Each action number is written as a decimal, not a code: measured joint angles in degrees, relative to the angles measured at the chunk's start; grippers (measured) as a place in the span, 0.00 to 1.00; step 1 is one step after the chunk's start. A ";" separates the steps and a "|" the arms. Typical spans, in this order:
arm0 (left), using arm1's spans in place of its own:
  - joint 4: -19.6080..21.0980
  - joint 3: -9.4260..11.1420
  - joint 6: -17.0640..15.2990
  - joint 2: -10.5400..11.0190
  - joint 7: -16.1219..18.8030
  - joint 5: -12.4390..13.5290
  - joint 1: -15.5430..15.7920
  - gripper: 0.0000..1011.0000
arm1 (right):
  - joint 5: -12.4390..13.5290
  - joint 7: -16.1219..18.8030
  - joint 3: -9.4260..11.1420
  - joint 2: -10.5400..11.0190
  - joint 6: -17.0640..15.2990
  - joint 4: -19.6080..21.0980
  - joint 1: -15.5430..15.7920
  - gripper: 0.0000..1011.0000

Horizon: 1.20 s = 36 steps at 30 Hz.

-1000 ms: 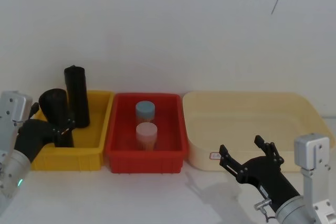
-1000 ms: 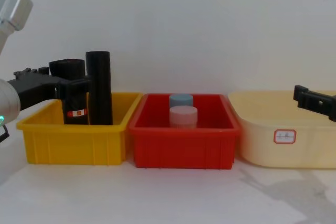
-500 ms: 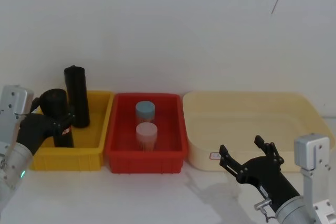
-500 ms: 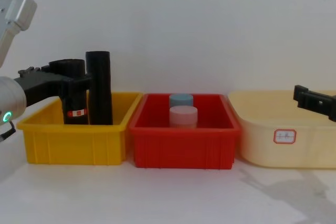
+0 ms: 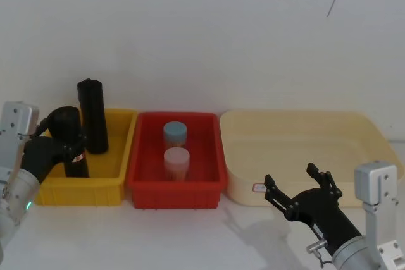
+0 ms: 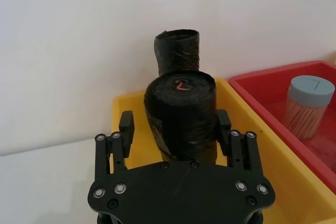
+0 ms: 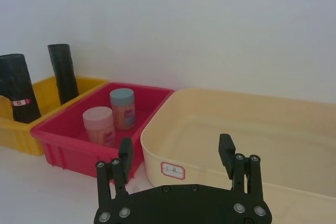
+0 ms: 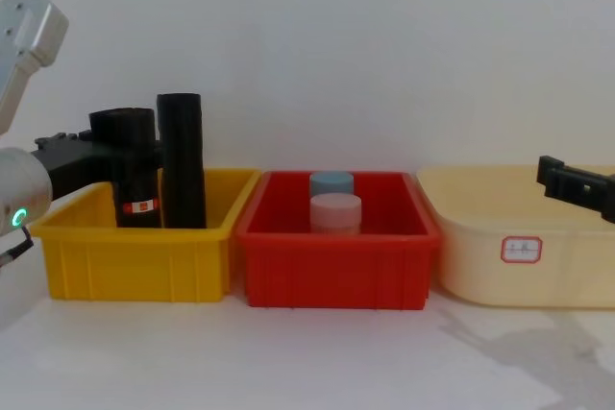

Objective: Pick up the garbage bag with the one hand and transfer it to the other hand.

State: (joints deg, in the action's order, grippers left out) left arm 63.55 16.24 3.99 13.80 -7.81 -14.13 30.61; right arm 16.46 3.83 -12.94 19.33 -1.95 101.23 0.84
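On the left side of the table, the left gripper [image 6: 174, 123] has moved in compared to a second ago. Back then one of its fingers crossed the front of the garbage bag [image 8: 135, 165] in the chest view. Now that finger is still across the front and the arm has slid forward toward the bag. The roll hasn't budged: same spot, same upright stance.

The bag stands in the left part of the yellow bin [image 8: 135, 261], with its red-and-white band [image 8: 141, 205] low down, just above the bin's rim. The taller plain black roll [image 8: 181, 156] is right beside it on the side toward the red bin [image 8: 336, 271].

From the left wrist cam, the gripper's fingers are spread apart with the bag lined up dead centre in the gap, at or just past the fingertips. A strip of yellow bin shows between one finger and the roll. On the other side I honestly can't tell if it's touching. Either way it isn't squeezed.

The right gripper [image 7: 176, 148] is parked low in front of the cream tub [image 8: 567, 271], fingers wide and holding nothing, exactly where it was before.
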 joint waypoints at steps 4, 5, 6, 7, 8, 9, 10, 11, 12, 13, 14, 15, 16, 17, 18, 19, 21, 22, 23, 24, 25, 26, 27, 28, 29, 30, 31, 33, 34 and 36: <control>-1.16 -0.09 0.17 -0.36 -0.49 -0.04 0.55 0.83 | 0.00 0.00 0.00 0.00 0.00 0.00 0.00 0.99; -1.43 -0.12 0.22 -0.45 -0.63 -0.05 0.68 0.80 | 0.00 0.00 0.00 0.00 0.00 0.00 0.00 0.99; -1.61 -0.13 0.24 -0.50 -0.74 -0.06 0.77 0.78 | 0.00 0.00 0.00 0.00 0.00 0.00 0.00 0.99; -1.94 -0.17 0.27 -0.61 -0.97 -0.09 0.91 0.74 | 0.00 0.00 0.00 0.00 0.00 0.00 0.00 0.99; -2.11 -0.18 0.29 -0.68 -1.07 -0.10 1.00 0.71 | 0.00 0.00 0.00 0.00 0.00 0.00 0.00 0.99; -2.31 -0.22 0.31 -0.76 -1.29 -0.13 1.09 0.68 | 0.00 0.00 0.00 0.00 0.00 0.00 0.00 0.99; -2.39 -0.23 0.32 -0.80 -1.41 -0.15 1.14 0.65 | 0.00 0.00 0.00 0.00 0.00 0.00 0.00 0.99; -2.50 -0.26 0.33 -0.85 -1.68 -0.17 1.19 0.59 | 0.00 0.00 0.00 0.00 0.00 0.00 0.00 0.99; -2.52 -0.26 0.33 -0.87 -1.81 -0.19 1.19 0.57 | 0.00 0.00 0.00 0.00 0.00 0.00 0.00 0.99; -2.53 -0.28 0.33 -0.89 -1.97 -0.21 1.20 0.56 | 0.00 0.00 0.00 0.00 0.00 0.00 0.00 0.99; -2.53 -0.28 0.33 -0.90 -2.07 -0.22 1.20 0.55 | 0.00 0.00 0.00 0.00 0.00 0.00 0.00 0.99; -2.53 -0.28 0.32 -0.91 -2.24 -0.24 1.20 0.53 | 0.00 0.00 0.00 0.00 0.00 0.00 0.00 0.99; -2.36 -0.28 0.28 -0.90 -2.54 -0.26 1.14 0.52 | 0.00 0.00 0.00 0.00 0.00 0.00 0.00 0.99; -2.18 -0.27 0.25 -0.90 -2.69 -0.28 1.06 0.52 | 0.00 0.00 0.00 0.00 0.00 0.00 0.00 0.99; -1.74 -0.23 0.13 -0.86 -3.12 -0.31 0.85 0.51 | 0.00 0.00 0.00 0.00 0.00 0.00 0.00 0.99; -1.46 -0.20 0.10 -0.83 -3.23 -0.31 0.73 0.50 | 0.00 0.00 0.00 0.00 0.00 0.00 0.00 0.99; -0.66 -0.11 -0.04 -0.75 -3.64 -0.33 0.40 0.49 | 0.00 0.00 0.00 0.00 0.00 0.00 0.00 0.99; 0.15 -0.05 -0.16 -0.64 -4.00 -0.33 0.08 0.48 | 0.00 0.00 0.00 0.00 0.00 0.00 0.00 0.99; 0.60 -0.02 -0.20 -0.59 -4.18 -0.34 -0.10 0.48 | 0.00 0.00 0.00 0.00 0.00 0.00 0.00 0.99; 1.78 0.08 -0.24 -0.44 -4.59 -0.34 -0.48 0.48 | 0.00 0.00 0.00 0.00 0.00 0.00 0.00 0.99; 2.08 0.10 -0.24 -0.40 -4.76 -0.34 -0.57 0.48 | 0.00 0.00 0.00 0.00 0.00 0.00 0.00 0.99; 2.76 0.14 -0.25 -0.32 -4.96 -0.34 -0.78 0.47 | 0.00 0.00 0.00 0.00 0.00 0.00 0.00 0.99; 3.30 0.19 -0.26 -0.25 -5.21 -0.33 -0.93 0.47 | 0.00 0.00 0.00 0.00 0.00 0.00 0.00 0.99; 4.56 0.30 -0.26 -0.10 -5.61 -0.31 -1.24 0.46 | 0.00 0.00 0.00 0.00 0.00 0.00 0.00 0.99; 4.92 0.33 -0.26 -0.06 -5.74 -0.30 -1.32 0.46 | 0.00 0.00 0.00 0.00 0.00 0.00 0.00 0.99; 5.67 0.38 -0.26 0.01 -6.02 -0.29 -1.48 0.46 | 0.00 0.00 0.00 0.00 0.00 0.00 0.00 0.99; 6.28 0.43 -0.26 0.07 -6.22 -0.29 -1.60 0.46 | 0.00 0.00 0.00 0.00 0.00 0.00 0.00 0.99; 8.48 0.64 -0.14 0.28 -7.26 -0.26 -1.91 0.46 | 0.00 0.00 0.00 0.00 0.00 0.00 0.00 0.99; 9.21 0.71 -0.09 0.34 -7.49 -0.26 -1.96 0.46 | 0.00 0.00 0.00 0.00 0.00 0.00 0.00 0.99; 10.33 0.85 0.08 0.40 -8.11 -0.26 -2.02 0.46 | 0.00 0.00 0.00 0.00 0.00 0.00 0.00 0.99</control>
State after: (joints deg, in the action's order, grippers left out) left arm 73.88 17.08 4.07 14.20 -15.92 -14.39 28.59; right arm 16.46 3.83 -12.94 19.33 -1.95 101.23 0.84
